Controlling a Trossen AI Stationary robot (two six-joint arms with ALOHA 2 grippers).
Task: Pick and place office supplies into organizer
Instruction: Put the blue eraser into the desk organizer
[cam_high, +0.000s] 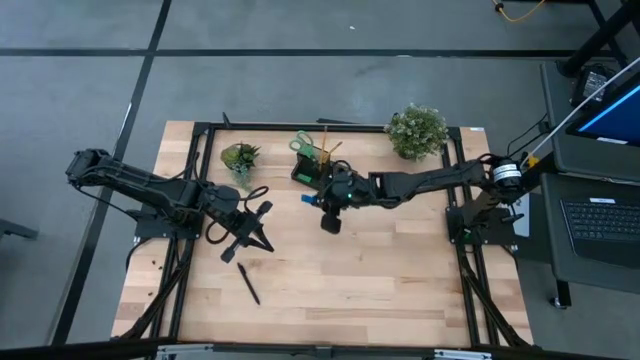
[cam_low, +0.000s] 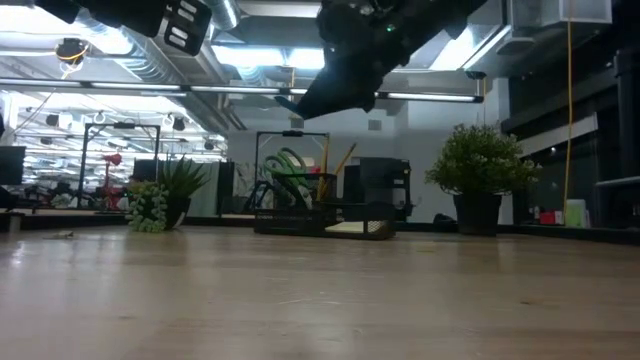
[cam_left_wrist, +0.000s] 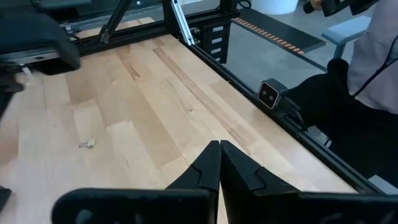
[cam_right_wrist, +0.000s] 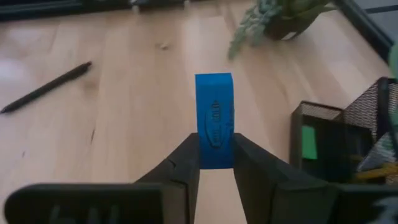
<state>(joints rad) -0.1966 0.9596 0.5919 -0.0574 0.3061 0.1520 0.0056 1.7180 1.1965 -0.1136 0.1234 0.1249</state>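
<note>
My right gripper (cam_right_wrist: 216, 152) is shut on a small blue block (cam_right_wrist: 214, 115) and hangs high over the table just in front of the black mesh organizer (cam_high: 313, 168). Green-handled scissors (cam_high: 303, 144) and pencils stand in its cup. A green piece (cam_right_wrist: 309, 142) lies in its tray (cam_right_wrist: 323, 146). A black pen (cam_high: 247, 283) lies flat on the wood toward the near left. My left gripper (cam_high: 262, 240) is shut on nothing, a little beyond that pen. My right gripper pinches the blue block between its two fingers, by the block's end (cam_right_wrist: 215, 158) nearest the wrist. The rest of the block sticks out past the fingertips. The fingers come from the table's right side (cam_high: 312, 200). The block is lifted clear of the table.
Two potted plants stand at the far edge, one left of the organizer (cam_high: 240, 158) and one right of it (cam_high: 418, 130). A tiny scrap (cam_left_wrist: 87, 144) lies on the wood. A black metal frame (cam_left_wrist: 249, 74) rims the table, and a person (cam_left_wrist: 373, 62) sits beyond it.
</note>
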